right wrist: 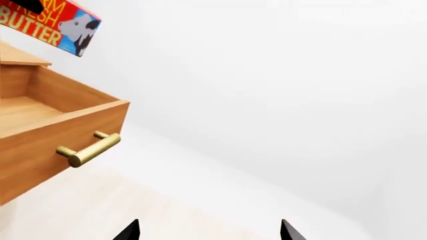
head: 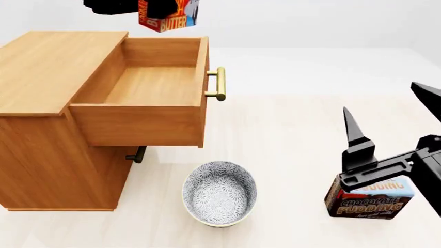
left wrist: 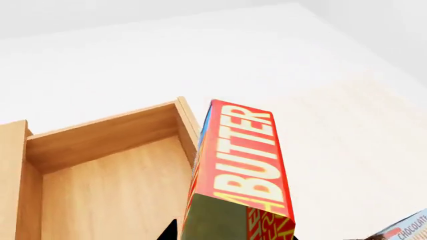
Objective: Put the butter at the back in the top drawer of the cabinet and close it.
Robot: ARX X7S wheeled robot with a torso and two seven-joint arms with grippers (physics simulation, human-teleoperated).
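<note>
The cabinet [head: 48,119] fills the frame's left, its top drawer [head: 148,98] pulled fully open. At upper centre the left gripper [head: 134,6], clamped on the butter [head: 169,15], hangs above the drawer's rear edge; the right gripper [head: 386,129] idles spread and empty at lower right. Transport step: next calls for lowering the carton inside, release, then pushing the drawer shut.

A pale, cream-white floor [head: 303,129] with a faint wood grain is spreading flat across the scene and running back to a plain white wall [head: 310,20]. The meeting line between floor and wall is showing as a soft, slightly greyer band. Even, diffuse light is falling from above, casting only weak, blurred shadows.
</note>
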